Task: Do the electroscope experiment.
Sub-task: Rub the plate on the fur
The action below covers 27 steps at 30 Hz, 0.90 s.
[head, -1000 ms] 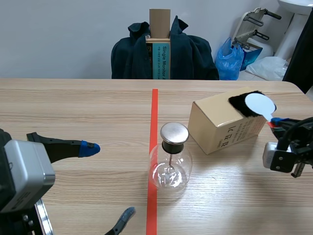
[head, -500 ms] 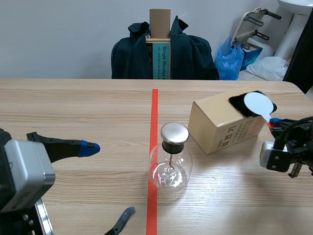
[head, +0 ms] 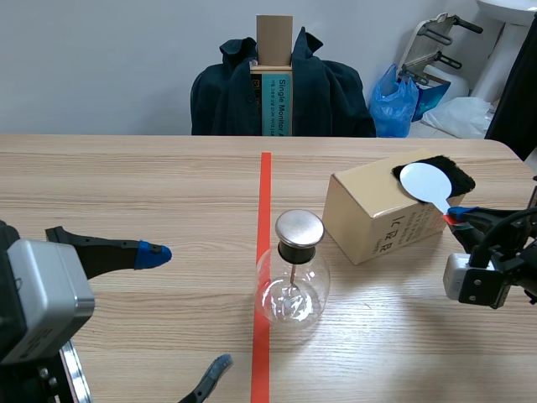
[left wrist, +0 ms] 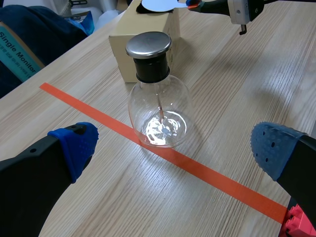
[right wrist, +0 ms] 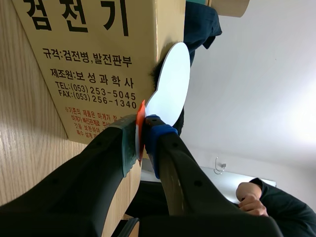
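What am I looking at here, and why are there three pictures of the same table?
Two robot arms work at a wooden table. One picture comes from a camera between the arms. The other two come from cameras on each wrist. The left tool is open and empty, near a glass electroscope flask that stands on a red tape line. Beside it sits a cardboard box with black fur on top. The right tool is shut on the handle of a white disc, holding it at the fur.
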Each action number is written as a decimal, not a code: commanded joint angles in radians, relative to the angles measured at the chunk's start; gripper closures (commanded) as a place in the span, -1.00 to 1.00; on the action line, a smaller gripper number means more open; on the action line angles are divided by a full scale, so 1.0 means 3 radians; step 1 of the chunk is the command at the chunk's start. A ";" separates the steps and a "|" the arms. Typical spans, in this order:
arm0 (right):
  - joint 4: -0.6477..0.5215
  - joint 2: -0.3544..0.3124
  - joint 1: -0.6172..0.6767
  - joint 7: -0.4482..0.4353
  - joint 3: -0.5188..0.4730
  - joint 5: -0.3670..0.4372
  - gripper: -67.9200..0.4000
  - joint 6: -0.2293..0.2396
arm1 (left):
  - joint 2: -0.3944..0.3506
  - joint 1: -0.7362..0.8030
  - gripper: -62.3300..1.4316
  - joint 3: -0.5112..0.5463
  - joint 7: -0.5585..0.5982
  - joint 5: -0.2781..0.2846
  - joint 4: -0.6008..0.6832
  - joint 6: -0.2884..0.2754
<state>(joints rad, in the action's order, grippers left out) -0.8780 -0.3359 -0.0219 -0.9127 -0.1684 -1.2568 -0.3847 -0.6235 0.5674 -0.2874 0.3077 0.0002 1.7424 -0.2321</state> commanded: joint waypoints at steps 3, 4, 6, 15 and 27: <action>-0.0038 -0.0108 -0.0039 0.0006 -0.0006 0.0027 0.96 -0.0001 | 0.0009 -0.0009 -1.00 -0.0009 0.0043 0.0033 0.0018 0.0008; -0.0042 -0.0126 -0.0039 0.0005 -0.0006 0.0043 0.96 -0.0003 | 0.0009 -0.0009 -1.00 -0.0009 0.0043 0.0033 0.0018 0.0008; -0.0069 -0.0161 -0.0039 0.0019 -0.0006 0.0098 0.96 -0.0032 | 0.0009 -0.0009 -1.00 -0.0009 0.0043 0.0033 0.0018 0.0008; -0.0351 -0.0440 -0.0038 0.0085 -0.0006 0.0613 0.96 -0.0076 | 0.0009 -0.0009 -1.00 -0.0009 0.0043 0.0033 0.0018 0.0008; -0.0984 -0.0814 -0.0038 0.0117 -0.0006 0.1887 0.96 -0.0070 | 0.0009 -0.0009 -1.00 -0.0009 0.0033 0.0033 0.0018 0.0008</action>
<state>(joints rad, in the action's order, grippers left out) -1.1557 -0.5587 -0.0212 -0.8776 -0.1680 -0.7139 -0.3996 -0.6231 0.5674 -0.2874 0.3046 0.0002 1.7424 -0.2321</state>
